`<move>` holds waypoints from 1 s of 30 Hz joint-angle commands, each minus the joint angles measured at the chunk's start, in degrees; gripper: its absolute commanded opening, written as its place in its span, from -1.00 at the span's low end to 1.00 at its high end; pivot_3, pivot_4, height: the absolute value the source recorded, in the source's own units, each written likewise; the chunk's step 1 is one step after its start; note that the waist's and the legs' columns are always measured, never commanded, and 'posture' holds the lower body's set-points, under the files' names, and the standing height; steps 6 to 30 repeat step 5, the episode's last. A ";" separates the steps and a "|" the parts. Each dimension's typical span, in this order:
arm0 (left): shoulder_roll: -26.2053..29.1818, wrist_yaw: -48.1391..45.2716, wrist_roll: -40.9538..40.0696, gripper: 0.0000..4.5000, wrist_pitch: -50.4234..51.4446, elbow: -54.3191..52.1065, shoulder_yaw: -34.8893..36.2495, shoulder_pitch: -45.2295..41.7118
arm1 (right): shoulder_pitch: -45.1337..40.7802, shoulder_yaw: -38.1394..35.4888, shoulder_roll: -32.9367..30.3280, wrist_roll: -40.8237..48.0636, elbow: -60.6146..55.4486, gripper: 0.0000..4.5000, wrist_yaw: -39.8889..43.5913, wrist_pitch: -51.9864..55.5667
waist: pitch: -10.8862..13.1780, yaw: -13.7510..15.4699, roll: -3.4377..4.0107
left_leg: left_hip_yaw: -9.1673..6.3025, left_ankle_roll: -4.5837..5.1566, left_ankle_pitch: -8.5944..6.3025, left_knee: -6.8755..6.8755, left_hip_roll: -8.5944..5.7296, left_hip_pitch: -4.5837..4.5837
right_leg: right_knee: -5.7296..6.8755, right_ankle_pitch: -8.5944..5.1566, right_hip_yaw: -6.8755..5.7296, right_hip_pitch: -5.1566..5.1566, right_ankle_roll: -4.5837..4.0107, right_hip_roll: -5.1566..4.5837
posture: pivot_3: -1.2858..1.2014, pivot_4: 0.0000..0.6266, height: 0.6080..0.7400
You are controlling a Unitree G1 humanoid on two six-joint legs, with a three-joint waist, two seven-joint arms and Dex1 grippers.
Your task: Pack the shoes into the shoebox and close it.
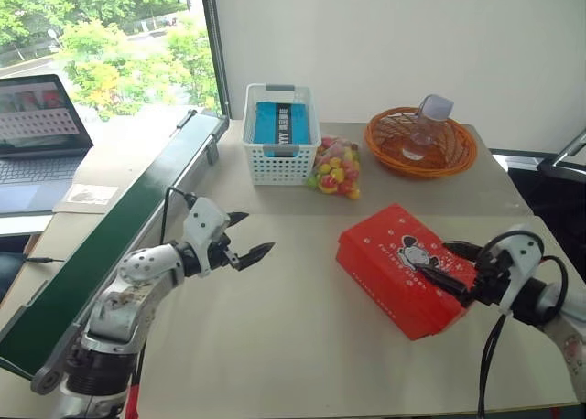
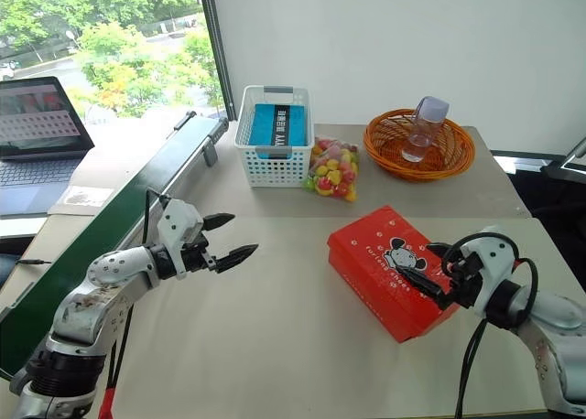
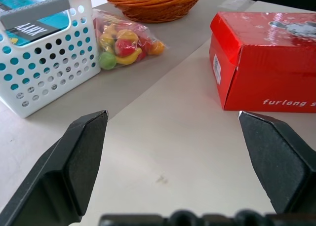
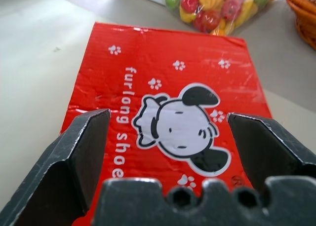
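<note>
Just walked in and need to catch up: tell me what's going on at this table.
A two-armed robot is working on a red shoebox, which lies closed on the table. The right gripper hangs open over the lid; the left gripper is open above bare table, holding nothing. Behind are a white basket, a bag of toy fruit and an orange basket with a bottle.

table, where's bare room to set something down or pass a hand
Bare tabletop runs wide between the left gripper and the closed red shoebox, and on toward the near edge. Crowded along the far side: white lattice basket, bag of toy fruit, orange wicker basket with a bottle. The right gripper hovers over the shoebox.
</note>
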 commanded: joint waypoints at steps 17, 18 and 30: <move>-1.07 0.55 3.70 1.00 -5.67 2.09 -2.02 -0.02 | -1.17 -0.50 0.81 -1.25 -0.51 0.99 -1.70 -2.82 | 0.00 -0.01 0.01 | 0.01 0.00 0.00 0.00 0.01 0.01 | 0.01 0.01 -0.01 -0.01 -0.02 0.01 | 0.03 -0.52 1.00; -1.07 0.55 3.70 1.00 -5.67 2.09 -2.02 -0.02 | -1.17 -0.50 0.81 -1.25 -0.51 0.99 -1.70 -2.82 | 0.00 -0.01 0.01 | 0.01 0.00 0.00 0.00 0.01 0.01 | 0.01 0.01 -0.01 -0.01 -0.02 0.01 | 0.03 -0.52 1.00; -1.07 0.55 3.70 1.00 -5.67 2.09 -2.02 -0.02 | -1.17 -0.50 0.81 -1.25 -0.51 0.99 -1.70 -2.82 | 0.00 -0.01 0.01 | 0.01 0.00 0.00 0.00 0.01 0.01 | 0.01 0.01 -0.01 -0.01 -0.02 0.01 | 0.03 -0.52 1.00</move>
